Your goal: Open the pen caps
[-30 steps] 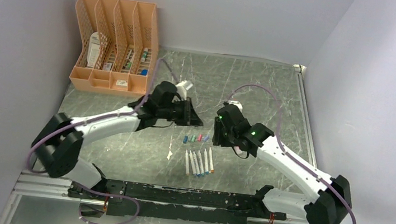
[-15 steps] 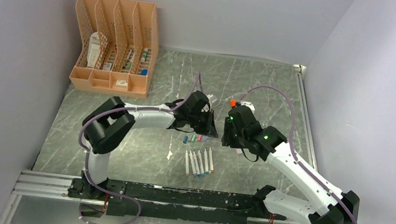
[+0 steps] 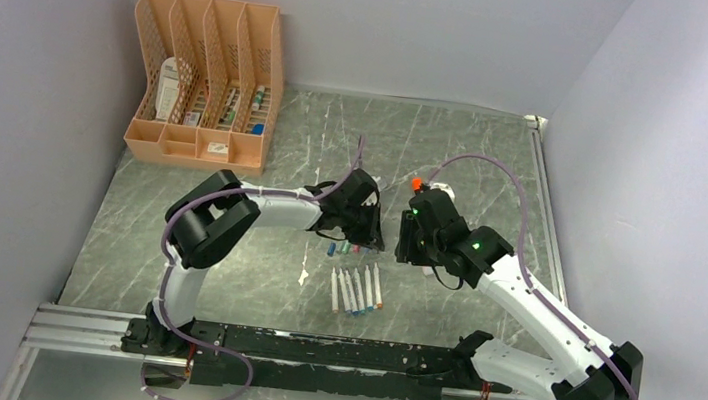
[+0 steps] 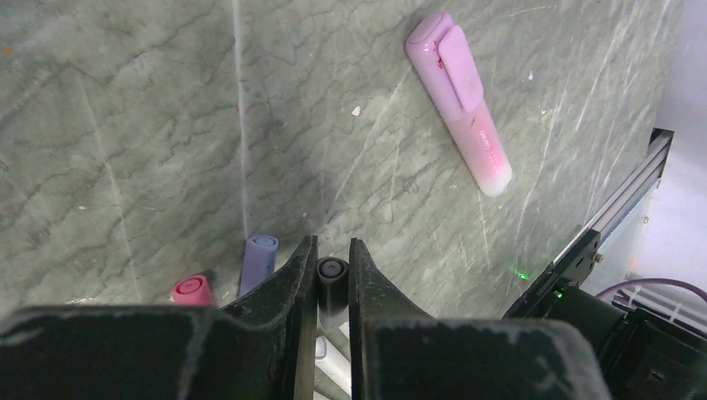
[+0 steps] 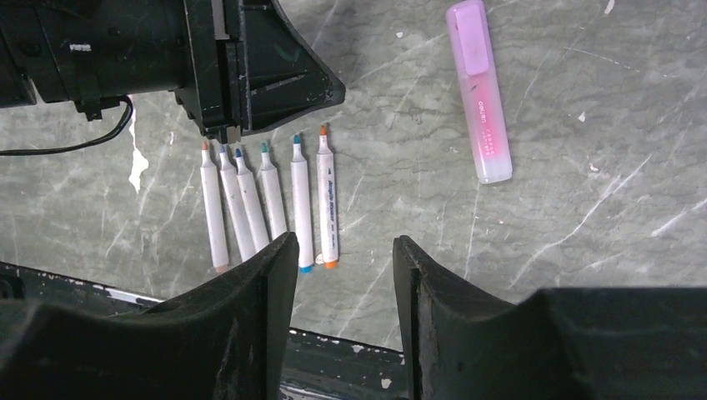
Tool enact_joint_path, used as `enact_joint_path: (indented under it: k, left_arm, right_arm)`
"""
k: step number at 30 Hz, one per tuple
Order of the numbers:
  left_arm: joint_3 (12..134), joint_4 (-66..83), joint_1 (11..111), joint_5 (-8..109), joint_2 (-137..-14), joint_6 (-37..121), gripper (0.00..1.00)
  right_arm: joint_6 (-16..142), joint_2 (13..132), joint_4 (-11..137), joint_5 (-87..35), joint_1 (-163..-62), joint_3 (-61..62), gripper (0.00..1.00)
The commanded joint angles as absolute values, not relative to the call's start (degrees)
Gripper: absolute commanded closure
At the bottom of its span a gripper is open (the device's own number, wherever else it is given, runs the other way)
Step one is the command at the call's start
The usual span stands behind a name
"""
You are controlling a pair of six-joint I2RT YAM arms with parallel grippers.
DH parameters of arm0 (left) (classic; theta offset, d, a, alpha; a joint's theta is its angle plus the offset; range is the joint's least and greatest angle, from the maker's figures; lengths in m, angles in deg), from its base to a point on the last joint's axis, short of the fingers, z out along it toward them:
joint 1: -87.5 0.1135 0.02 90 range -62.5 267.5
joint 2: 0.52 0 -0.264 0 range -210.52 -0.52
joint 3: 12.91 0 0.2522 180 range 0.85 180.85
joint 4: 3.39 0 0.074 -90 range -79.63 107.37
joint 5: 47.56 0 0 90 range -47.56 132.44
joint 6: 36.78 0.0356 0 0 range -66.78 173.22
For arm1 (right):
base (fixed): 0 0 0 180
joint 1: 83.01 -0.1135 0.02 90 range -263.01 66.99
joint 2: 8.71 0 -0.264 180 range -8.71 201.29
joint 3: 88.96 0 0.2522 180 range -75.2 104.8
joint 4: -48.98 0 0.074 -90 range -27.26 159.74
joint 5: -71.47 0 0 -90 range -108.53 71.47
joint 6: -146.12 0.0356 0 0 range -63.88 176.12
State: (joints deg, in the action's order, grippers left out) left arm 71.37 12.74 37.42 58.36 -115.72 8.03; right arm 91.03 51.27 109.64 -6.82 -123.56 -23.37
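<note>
The grey cap is pinched between the 2 narrowly set fingers of the left gripper, its round end facing the wrist camera, low over the green marbled table. Just beside one finger lies a blue cap, and a little further along a pink cap; both are on the table and clear of the grip. A pink highlighter lies well apart on bare table with its cap on. Seen from overhead, the left gripper covers part of the short row of caps near the table's middle. Just nearer the arm bases lie 6 white pen barrels side by side, their uncapped coloured tips pointing toward the left gripper, whose fingertips sit just beyond the tips of the rightmost ones. The right gripper hangs above the table near those barrels, jaws spread with nothing between them. An orange organizer stands at the far left corner, well apart.
</note>
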Motion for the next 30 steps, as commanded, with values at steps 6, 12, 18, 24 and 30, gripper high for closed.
enact_joint_path:
  k: [6,12,18,24,30]
  left_arm:
    - [73.4,15.3,37.1,53.7,-117.0,9.2,0.81]
    - [72.6,17.3,37.1,50.9,-115.9,8.8,0.8]
    - [72.4,18.9,37.1,49.2,-115.6,8.5,0.8]
    - [72.4,20.6,37.1,48.0,-115.3,8.3,0.78]
    - [73.3,22.1,37.0,47.8,-115.8,8.3,0.71]
  right_arm:
    - [90.8,49.7,108.6,-8.1,-123.3,-24.4,0.55]
    - [90.7,49.6,108.3,-8.5,-123.3,-24.6,0.55]
    - [90.6,49.8,108.0,-9.0,-123.3,-24.8,0.55]
    - [90.4,49.8,107.7,-9.2,-123.3,-24.9,0.54]
    - [90.3,50.0,107.6,-9.4,-123.3,-24.8,0.54]
